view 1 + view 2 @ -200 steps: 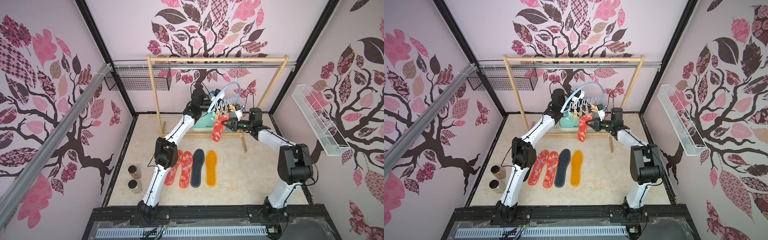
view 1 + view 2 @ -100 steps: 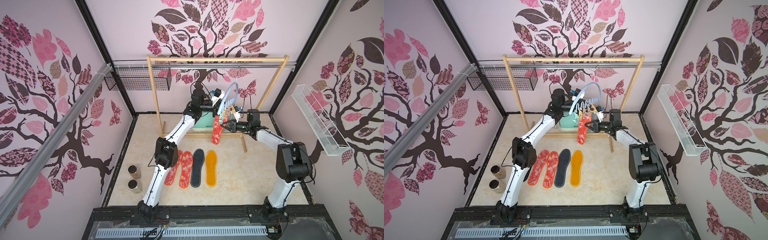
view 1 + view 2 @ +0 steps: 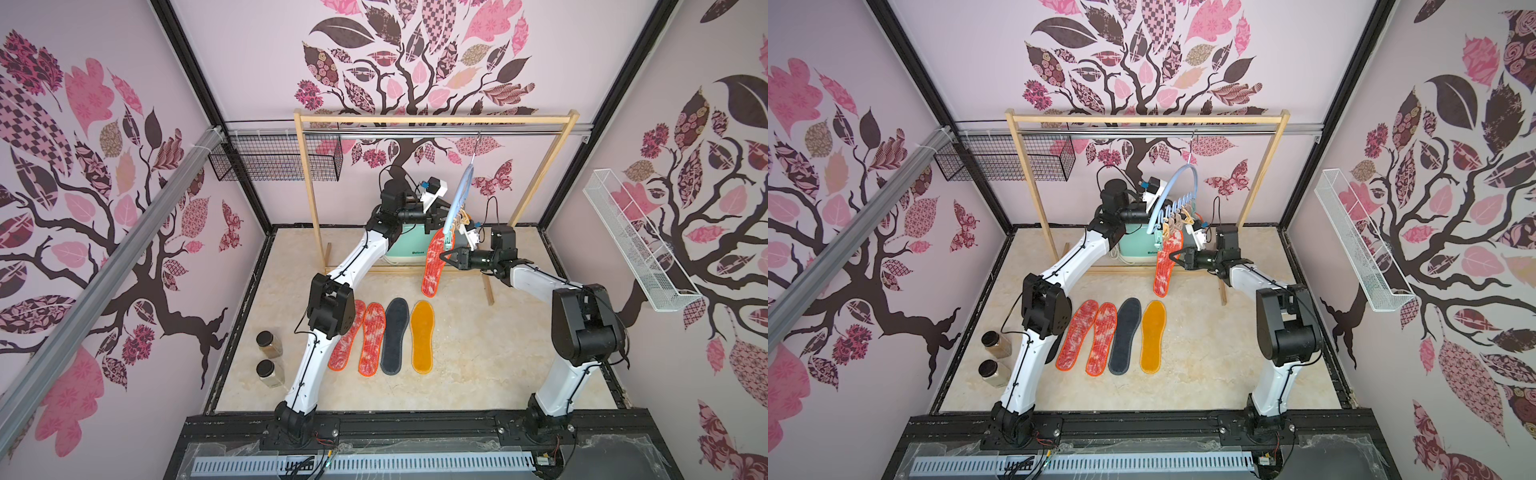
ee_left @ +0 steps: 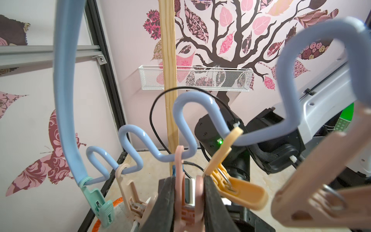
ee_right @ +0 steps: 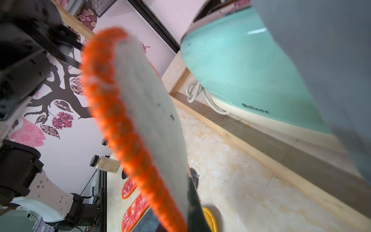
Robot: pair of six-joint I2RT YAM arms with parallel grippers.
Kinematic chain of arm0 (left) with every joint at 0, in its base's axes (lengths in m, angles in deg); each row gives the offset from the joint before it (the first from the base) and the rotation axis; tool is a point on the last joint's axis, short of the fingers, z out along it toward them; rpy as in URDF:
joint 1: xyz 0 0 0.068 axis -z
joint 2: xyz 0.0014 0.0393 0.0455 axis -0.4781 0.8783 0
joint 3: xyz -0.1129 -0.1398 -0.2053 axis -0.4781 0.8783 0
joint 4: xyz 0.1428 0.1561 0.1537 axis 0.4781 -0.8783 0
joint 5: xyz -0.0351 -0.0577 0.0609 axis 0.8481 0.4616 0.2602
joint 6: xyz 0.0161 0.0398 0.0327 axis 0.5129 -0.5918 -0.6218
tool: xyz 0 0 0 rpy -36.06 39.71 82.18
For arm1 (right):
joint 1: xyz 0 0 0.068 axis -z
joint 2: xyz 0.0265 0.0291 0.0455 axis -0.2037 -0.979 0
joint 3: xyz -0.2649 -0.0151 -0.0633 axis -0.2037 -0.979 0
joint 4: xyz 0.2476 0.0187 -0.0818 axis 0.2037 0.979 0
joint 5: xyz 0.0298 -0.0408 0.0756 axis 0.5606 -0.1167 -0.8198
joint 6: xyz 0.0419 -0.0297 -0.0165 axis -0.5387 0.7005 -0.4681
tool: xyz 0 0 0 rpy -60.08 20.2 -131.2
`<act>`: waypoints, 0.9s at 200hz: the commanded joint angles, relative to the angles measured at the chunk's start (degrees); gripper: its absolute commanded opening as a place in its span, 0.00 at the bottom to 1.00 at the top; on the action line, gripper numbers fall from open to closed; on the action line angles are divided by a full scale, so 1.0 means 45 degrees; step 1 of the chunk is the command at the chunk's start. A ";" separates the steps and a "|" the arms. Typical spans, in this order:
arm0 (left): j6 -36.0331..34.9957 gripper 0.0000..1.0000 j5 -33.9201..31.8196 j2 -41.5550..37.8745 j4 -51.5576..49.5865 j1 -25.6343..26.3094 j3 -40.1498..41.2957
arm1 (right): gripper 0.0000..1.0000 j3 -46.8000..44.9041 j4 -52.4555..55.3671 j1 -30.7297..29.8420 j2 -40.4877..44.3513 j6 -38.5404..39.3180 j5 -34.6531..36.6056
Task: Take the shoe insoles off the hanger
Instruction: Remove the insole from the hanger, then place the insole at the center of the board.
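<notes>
— Top views both show four shoe insoles [image 3: 395, 336] lying side by side on the floor [image 3: 478, 353], nearest the arm bases: two red-mottled, one dark grey, one mustard. Those are off.
— And further in?
— One red-mottled hanging insole [image 3: 432, 266] dangles below the hanger [image 3: 1166, 190], clear of the floor. The right gripper [image 3: 444, 255] is clamped on its edge, roughly halfway up.
— The left?
— The left gripper [image 4: 187, 182] pinches a pink clothespin [image 4: 179, 164] on the hanger's wavy bar, fingers pressed on both its sides. Whether the pin has let go, I cannot tell.
— What's left?
— I judge this fifth one is mid-release; other pins still hold insoles. Farthest back, the hanger's hook sits on the wooden rack [image 3: 432, 119].
</notes>
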 commanded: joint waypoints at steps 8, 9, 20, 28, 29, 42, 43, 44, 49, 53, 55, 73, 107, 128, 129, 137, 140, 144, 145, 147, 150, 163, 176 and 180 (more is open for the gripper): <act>0.0700 0.10 -0.0062 -0.0546 0.0451 -0.0315 0.0443 | 0.00 -0.0652 0.0335 -0.0495 0.1375 -0.0714 0.1230; 0.0713 0.10 -0.0059 -0.0557 0.0505 -0.0333 0.0458 | 0.00 -0.0705 0.0301 -0.0506 0.1411 -0.0757 0.1273; 0.0773 0.10 -0.0100 -0.0694 0.0626 -0.0418 0.0630 | 0.00 -0.1165 0.0217 -0.0608 0.1762 -0.1114 0.1468; 0.0831 0.10 -0.0121 -0.0738 0.0726 -0.0489 0.0769 | 0.00 -0.1497 0.0182 -0.0708 0.2054 -0.1445 0.1659; 0.0838 0.10 -0.0127 -0.0741 0.0721 -0.0488 0.0778 | 0.00 -0.1547 0.0154 -0.0720 0.2092 -0.1485 0.1683; 0.0917 0.10 -0.0104 -0.0792 0.0753 -0.0610 0.0861 | 0.00 -0.1965 0.0338 -0.0880 0.2565 -0.1831 0.1869; 0.0939 0.10 -0.0089 -0.0797 0.0763 -0.0607 0.0872 | 0.00 -0.2015 0.0350 -0.0880 0.2650 -0.1863 0.1905; 0.0960 0.10 -0.0072 -0.0800 0.0759 -0.0616 0.0878 | 0.00 -0.2070 0.0395 -0.0884 0.2683 -0.1898 0.1933; 0.1021 0.10 -0.0057 -0.0821 0.0834 -0.0657 0.0929 | 0.00 -0.2243 0.0582 -0.0968 0.2892 -0.2035 0.2070; 0.1115 0.10 -0.0055 -0.0850 0.0926 -0.0705 0.1006 | 0.00 -0.2381 0.0690 -0.1030 0.3064 -0.2137 0.2141; 0.1165 0.10 -0.0050 -0.0858 0.0978 -0.0713 0.1027 | 0.00 -0.2413 0.0771 -0.1050 0.3155 -0.2160 0.2138; 0.1394 0.10 -0.0052 -0.0952 0.1287 -0.0844 0.1277 | 0.00 -0.2721 0.2239 -0.1241 0.3994 -0.2173 0.2452; 0.1372 0.10 -0.0089 -0.1182 0.1389 -0.0974 0.1680 | 0.00 -0.3004 0.6451 -0.1277 0.6042 -0.1609 0.3819; 0.1534 0.10 -0.0122 -0.1215 0.1564 -0.1014 0.1763 | 0.00 -0.3731 0.7485 -0.1276 0.7367 -0.1519 0.4275; 0.1531 0.10 -0.0127 -0.1214 0.1579 -0.1015 0.1763 | 0.00 -0.3758 0.7556 -0.1277 0.7415 -0.1512 0.4309; 0.1567 0.10 -0.0083 -0.1233 0.1593 -0.1042 0.1782 | 0.00 -0.3944 0.8036 -0.1278 0.7722 -0.1466 0.4624; 0.1566 0.10 -0.0076 -0.1249 0.1604 -0.1036 0.1802 | 0.00 -0.4010 0.8189 -0.1278 0.7810 -0.1451 0.4691; 0.1566 0.10 -0.0064 -0.1259 0.1598 -0.1067 0.1819 | 0.00 -0.4097 0.8344 -0.1279 0.7900 -0.1407 0.4744; 0.1566 0.10 -0.0069 -0.1265 0.1606 -0.1061 0.1820 | 0.00 -0.4107 0.8376 -0.1279 0.7916 -0.1387 0.4769; 0.1576 0.10 -0.0068 -0.1270 0.1597 -0.1056 0.1835 | 0.00 -0.4112 0.8449 -0.1279 0.7943 -0.1338 0.4802; 0.1568 0.10 -0.0064 -0.1298 0.1594 -0.1069 0.1857 | 0.00 -0.4177 0.8531 -0.1269 0.7982 -0.1288 0.4882; 0.1585 0.10 -0.0046 -0.1373 0.1643 -0.1112 0.1985 | 0.00 -0.4400 0.8693 -0.1269 0.7940 -0.1231 0.5111; 0.1586 0.10 -0.0021 -0.1512 0.1667 -0.1161 0.2159 | 0.00 -0.4374 0.8904 -0.1273 0.7656 -0.1241 0.5143; 0.1581 0.10 -0.0030 -0.1552 0.1672 -0.1170 0.2204 | 0.00 -0.4342 0.8950 -0.1266 0.7542 -0.1267 0.5145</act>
